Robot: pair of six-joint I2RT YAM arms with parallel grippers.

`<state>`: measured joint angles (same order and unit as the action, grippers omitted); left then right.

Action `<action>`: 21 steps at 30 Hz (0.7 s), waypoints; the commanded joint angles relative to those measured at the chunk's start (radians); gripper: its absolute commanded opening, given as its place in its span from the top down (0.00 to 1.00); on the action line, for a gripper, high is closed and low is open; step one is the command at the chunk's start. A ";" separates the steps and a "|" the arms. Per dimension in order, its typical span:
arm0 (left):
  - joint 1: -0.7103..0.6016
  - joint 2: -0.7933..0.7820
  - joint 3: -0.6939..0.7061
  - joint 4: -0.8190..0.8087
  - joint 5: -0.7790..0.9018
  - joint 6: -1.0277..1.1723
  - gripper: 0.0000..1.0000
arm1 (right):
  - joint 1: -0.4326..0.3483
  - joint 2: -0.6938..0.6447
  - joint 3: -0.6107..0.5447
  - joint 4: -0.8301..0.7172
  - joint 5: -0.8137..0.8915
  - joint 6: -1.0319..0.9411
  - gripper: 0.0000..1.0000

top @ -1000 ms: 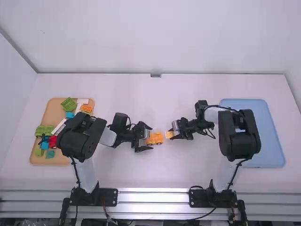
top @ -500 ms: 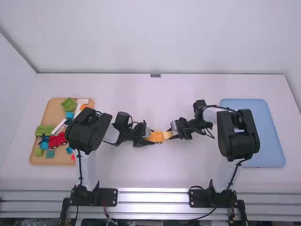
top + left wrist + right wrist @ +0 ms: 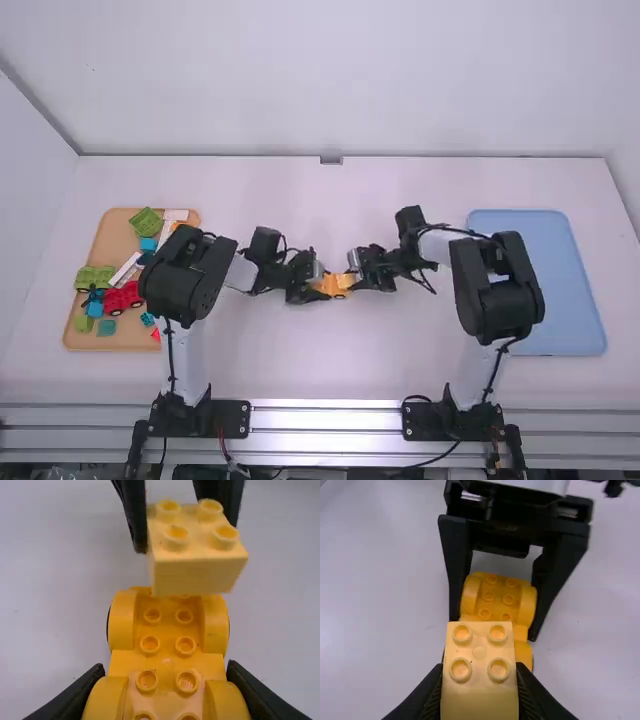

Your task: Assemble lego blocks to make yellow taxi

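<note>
Near the table's middle, my left gripper [image 3: 318, 288] is closed around the orange-yellow car base [image 3: 340, 283]. In the left wrist view, my left gripper [image 3: 165, 682] grips the sides of the studded, wheeled base [image 3: 167, 655]. Just right of it stands my right gripper [image 3: 352, 272]. A pale yellow block [image 3: 197, 555] with studs on top is held over the base's far end, apart from it. In the right wrist view, my right gripper [image 3: 479, 680] is shut on that block [image 3: 480, 690], which hides part of the base [image 3: 497, 600].
At the left, a wooden tray [image 3: 110, 240] holds green pieces [image 3: 146, 221], a red wheeled piece [image 3: 123, 298] and several blue and white blocks. A blue tray [image 3: 580, 290] lies at the right, partly behind the right arm.
My left gripper has closed on the base. My right gripper has come left with the block, closing the gap between the two grippers.
</note>
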<state>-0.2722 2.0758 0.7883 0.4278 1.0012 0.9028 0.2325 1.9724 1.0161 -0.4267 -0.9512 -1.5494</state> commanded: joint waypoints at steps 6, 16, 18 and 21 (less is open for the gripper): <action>-0.004 0.017 -0.010 0.017 0.027 0.029 0.71 | 0.039 -0.030 0.005 0.065 0.085 0.183 0.83; -0.003 0.017 -0.054 0.084 0.027 0.029 0.71 | 0.061 -0.030 0.005 0.112 0.129 0.290 0.84; -0.003 0.017 -0.054 0.085 0.027 0.029 0.71 | 0.061 -0.030 0.005 0.113 0.129 0.288 0.84; -0.003 0.017 -0.048 0.085 0.026 0.018 0.70 | 0.069 -0.030 0.005 0.108 0.140 0.289 0.83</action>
<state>-0.2718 2.0758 0.7414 0.5110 0.9947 0.9157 0.2947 1.9724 1.0161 -0.3122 -0.8310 -1.2823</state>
